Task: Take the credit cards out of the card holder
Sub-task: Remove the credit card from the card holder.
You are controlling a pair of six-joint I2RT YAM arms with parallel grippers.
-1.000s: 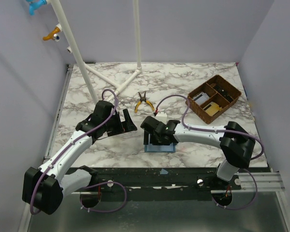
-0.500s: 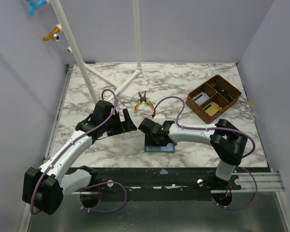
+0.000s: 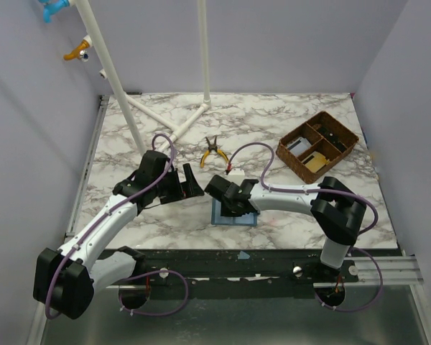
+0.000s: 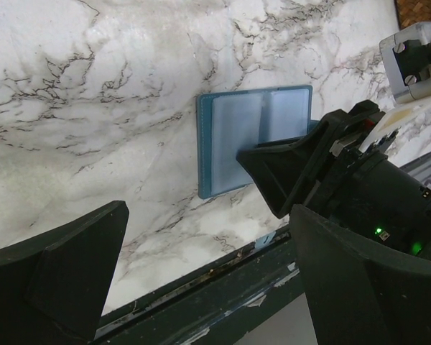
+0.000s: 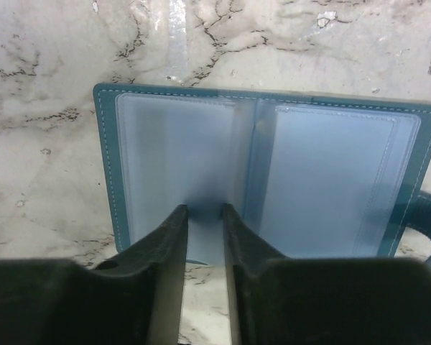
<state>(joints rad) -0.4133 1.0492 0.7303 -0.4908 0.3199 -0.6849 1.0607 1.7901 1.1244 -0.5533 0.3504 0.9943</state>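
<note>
The card holder (image 5: 323, 172) lies open and flat on the marble, teal outside and frosted pale blue inside. It sits near the table's front edge (image 3: 235, 218). I cannot make out any credit cards in its sleeves. My right gripper (image 5: 205, 210) hangs over the holder's near edge, its fingertips resting on the left page beside the fold. Its jaws stand a narrow gap apart with only the pale page showing between them. The left wrist view shows the holder (image 4: 237, 136) with the right gripper (image 4: 273, 169) over it. My left gripper (image 3: 190, 180) hovers wide open to the holder's left, holding nothing.
A brown compartment tray (image 3: 317, 146) with small items stands at the back right. Yellow-handled pliers (image 3: 212, 151) lie behind the holder. A white pipe frame (image 3: 165, 118) rises at the back left. The table's dark front edge (image 4: 223, 280) runs just below the holder.
The right gripper's jaws have narrowed from wide to a slim gap while the arm lowered slightly onto the holder. The left arm has not moved.
</note>
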